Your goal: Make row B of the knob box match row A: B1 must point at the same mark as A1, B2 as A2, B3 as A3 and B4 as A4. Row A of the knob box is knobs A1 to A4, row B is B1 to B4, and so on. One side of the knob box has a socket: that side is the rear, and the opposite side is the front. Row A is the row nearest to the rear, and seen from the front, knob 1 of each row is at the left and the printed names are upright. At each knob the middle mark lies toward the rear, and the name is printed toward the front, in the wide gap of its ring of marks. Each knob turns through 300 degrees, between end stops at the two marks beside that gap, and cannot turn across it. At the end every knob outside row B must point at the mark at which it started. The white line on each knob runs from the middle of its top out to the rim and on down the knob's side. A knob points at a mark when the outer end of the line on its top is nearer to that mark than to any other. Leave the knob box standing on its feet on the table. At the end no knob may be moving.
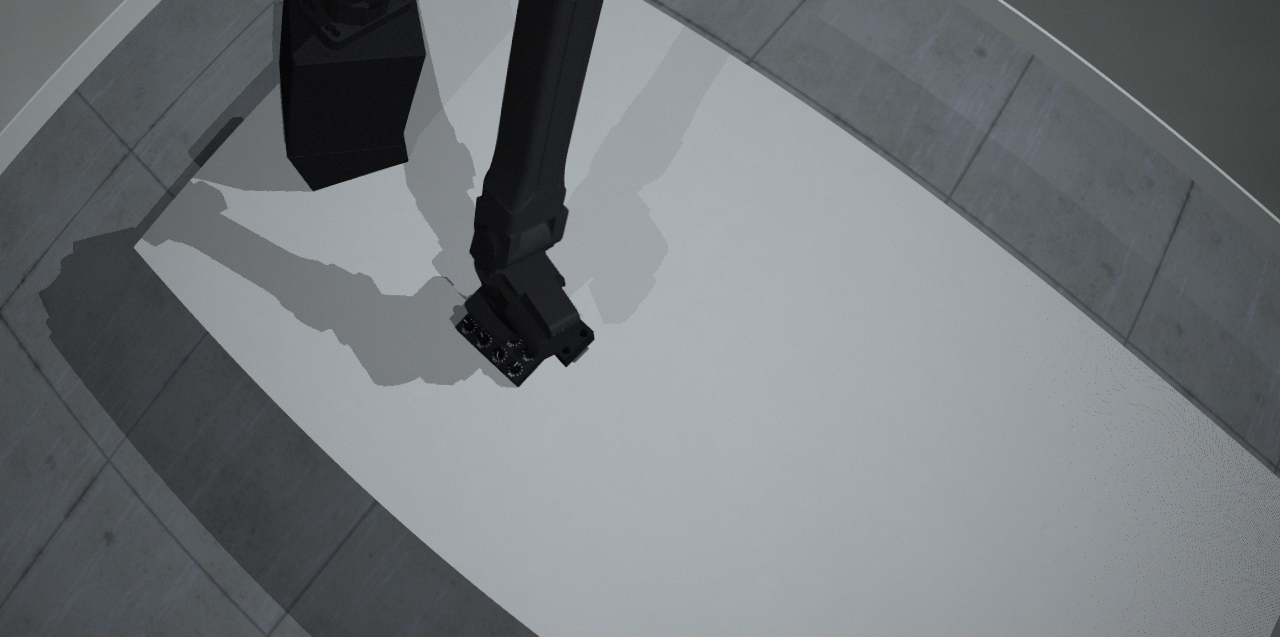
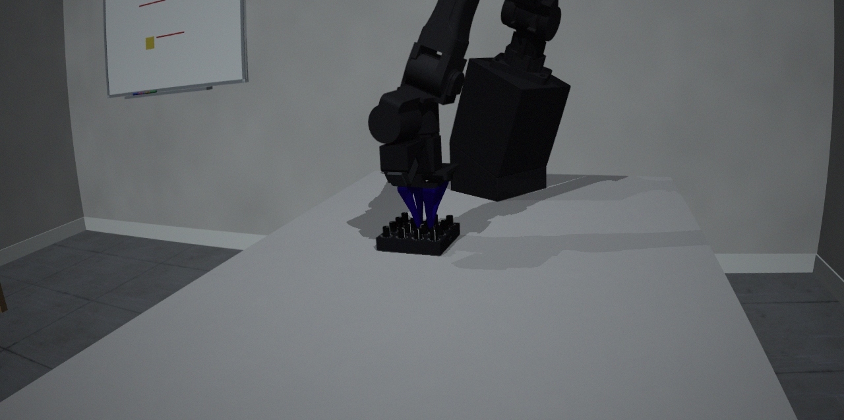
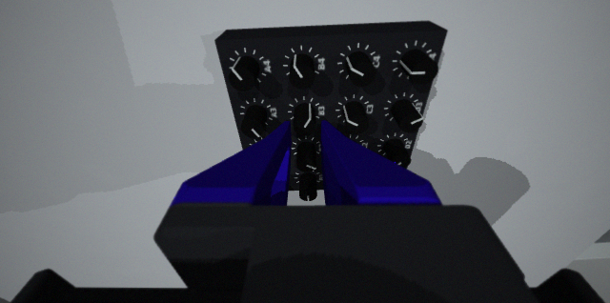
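- The tool (image 1: 541, 311) (image 2: 424, 227) (image 3: 306, 131) points down over the knob box, its blue fingers (image 2: 434, 205) slightly spread; a narrow gap separates them and no knob is visibly pinched.
- In the wrist view, knob B3 (image 3: 305, 116) shows at the gap between the fingertips, and knob B2 (image 3: 306, 156) shows between the fingers, with slivers of space on both sides. Contact with either cannot be told.
- Knob A3 (image 3: 254, 119) shows a short white stroke, while B3 carries a long bent one. The bent lines on knob A4 (image 3: 244, 73) and knob B4 (image 3: 301, 69) look different from each other.
- Knobs A1 and A2 are hidden behind a finger.
- The knob box (image 1: 517, 379) (image 2: 408, 244) (image 3: 331, 95) sits flat on the pale worktop (image 1: 760, 319) (image 2: 383, 329) (image 3: 500, 55), beneath the tool.
- The black arm (image 1: 546, 69) (image 2: 448, 10) reaches down to the tool from above.
- In the exterior view, a black block (image 1: 349, 105) (image 2: 501, 128) stands at the worktop's far end, right of the tool.
- A whiteboard (image 2: 177, 63) hangs on the far wall at left, bearing red lines and a yellow square (image 2: 150, 42).
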`<state>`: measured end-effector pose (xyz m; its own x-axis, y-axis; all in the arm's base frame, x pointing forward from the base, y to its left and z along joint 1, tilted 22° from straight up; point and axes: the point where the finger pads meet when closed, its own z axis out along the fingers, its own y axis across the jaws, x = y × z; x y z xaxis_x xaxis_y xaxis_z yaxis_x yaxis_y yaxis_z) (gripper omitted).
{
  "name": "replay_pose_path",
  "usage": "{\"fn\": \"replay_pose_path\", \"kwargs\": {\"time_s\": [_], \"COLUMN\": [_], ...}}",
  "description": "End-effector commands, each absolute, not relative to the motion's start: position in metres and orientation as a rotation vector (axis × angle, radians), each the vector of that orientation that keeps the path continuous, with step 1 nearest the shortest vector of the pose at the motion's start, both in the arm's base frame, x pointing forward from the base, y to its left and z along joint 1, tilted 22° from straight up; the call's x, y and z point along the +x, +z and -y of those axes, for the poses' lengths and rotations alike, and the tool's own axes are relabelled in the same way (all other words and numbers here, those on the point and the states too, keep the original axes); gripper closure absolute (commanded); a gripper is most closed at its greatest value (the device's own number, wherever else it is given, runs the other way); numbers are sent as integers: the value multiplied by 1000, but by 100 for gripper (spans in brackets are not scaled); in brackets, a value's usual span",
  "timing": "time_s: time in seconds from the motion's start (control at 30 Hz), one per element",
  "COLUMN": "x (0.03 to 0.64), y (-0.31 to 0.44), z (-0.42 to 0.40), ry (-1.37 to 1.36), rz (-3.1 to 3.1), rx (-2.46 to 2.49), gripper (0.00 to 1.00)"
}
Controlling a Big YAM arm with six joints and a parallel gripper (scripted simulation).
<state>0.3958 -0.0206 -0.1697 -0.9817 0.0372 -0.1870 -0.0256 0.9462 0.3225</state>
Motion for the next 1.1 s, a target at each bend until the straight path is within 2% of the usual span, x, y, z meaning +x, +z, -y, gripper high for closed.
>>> {"fn": "replay_pose_path", "kwargs": {"time_s": [0.0,0.53,0.57,1.07], "x": [406,406,406,406], "y": [-171,-171,-171,-171], "z": [20,20,20,21], "ry": [474,474,474,474], "rz": [-2894,-2894,-2894,-2894], "rx": [6,6,6,8], "gripper": [82,82,93,93]}}
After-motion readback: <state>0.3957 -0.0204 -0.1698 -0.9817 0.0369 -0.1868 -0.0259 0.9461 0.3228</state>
